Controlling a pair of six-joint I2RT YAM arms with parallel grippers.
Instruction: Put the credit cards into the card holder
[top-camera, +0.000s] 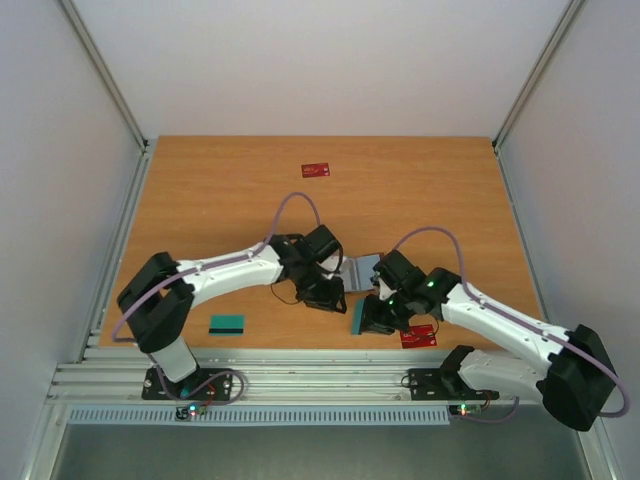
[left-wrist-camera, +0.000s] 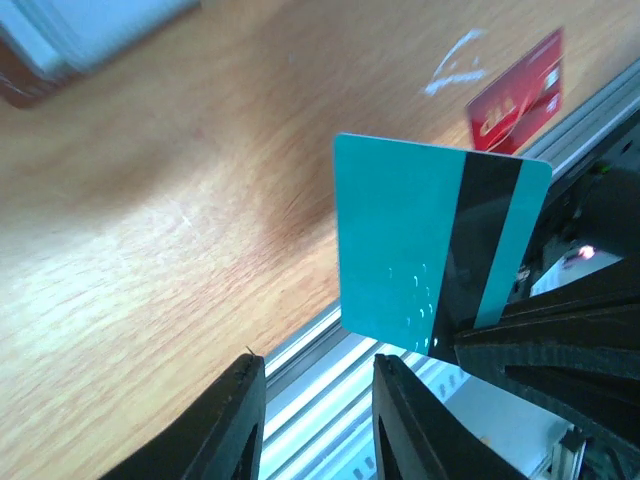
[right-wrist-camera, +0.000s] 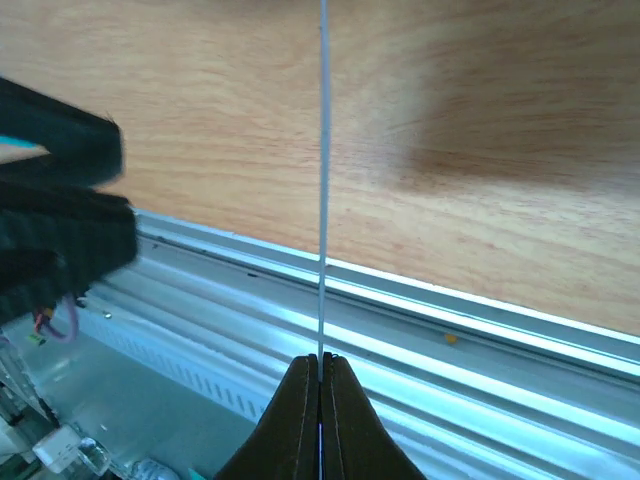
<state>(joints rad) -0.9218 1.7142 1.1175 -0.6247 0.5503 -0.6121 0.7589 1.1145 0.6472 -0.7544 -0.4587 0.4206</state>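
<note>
- Lying on the wood-grain bench (top-camera: 220, 200) between the two arms, the card holder (top-camera: 362, 270) shows its grey-blue lining upward. The left wrist view catches only a blurred corner of it, brown-edged with pale layers, and whether any card sits inside cannot be told.
- The right end effector (right-wrist-camera: 321, 365) is clenched on the held teal card (left-wrist-camera: 400, 240), which stands on edge above the front of the bench, just in front of the card holder. The right wrist view shows this card edge-on as a thin pale line rising from the closed fingertips, over the aluminium rail (right-wrist-camera: 400, 300).
- The held teal card carries a black stripe down one side and a few small embossed marks near its lower edge; these are too small to read.
- The left end effector (left-wrist-camera: 318, 395) is released and empty, with its two fingers spread apart. It sits just beside the held teal card without touching it.
- The near red card (top-camera: 418, 336) lies flat at the front edge of the bench, beside the right end effector. Its white print is blurred and cannot be read.
- The far red card (top-camera: 316, 169) lies flat near the back of the bench, well apart from both arms.
- The loose teal card (top-camera: 227, 323) lies flat near the front left, close to the left arm's base.
</note>
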